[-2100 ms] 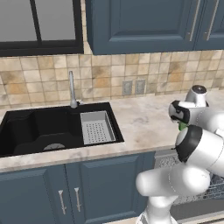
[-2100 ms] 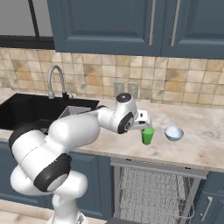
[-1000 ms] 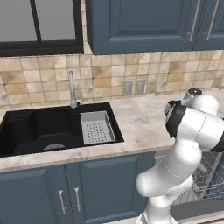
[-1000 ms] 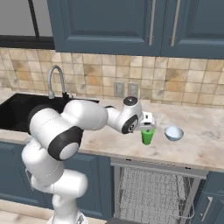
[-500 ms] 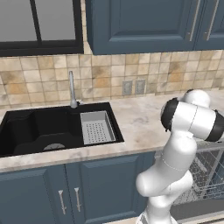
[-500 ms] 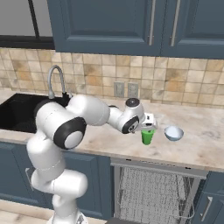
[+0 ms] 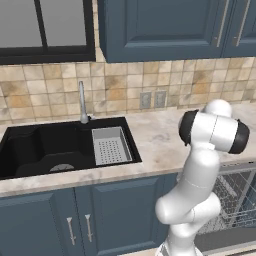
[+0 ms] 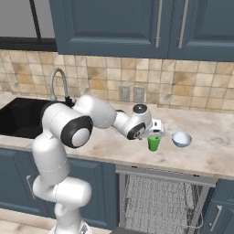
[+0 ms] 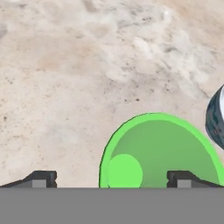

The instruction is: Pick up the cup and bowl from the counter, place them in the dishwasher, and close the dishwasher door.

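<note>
The green cup stands on the beige counter, with the pale bowl just to its right. My gripper hangs open right above the cup, pointing down. In the hand view the cup fills the lower right. One fingertip is outside its left wall and the other one is over its inside, so my gripper straddles the left rim. The bowl peeks in at the right edge. The dishwasher under the counter is open, racks showing, its door folded down.
A black double sink with a grey strainer tray and a tap lies to the left. Blue cabinets run under the counter and along the wall above. My own arm blocks the cup in the left base view.
The arm's elbow and upper links have swung up and toward the sink side. The hand has stayed over the green cup, jaws wide. Cup and bowl have not moved.
</note>
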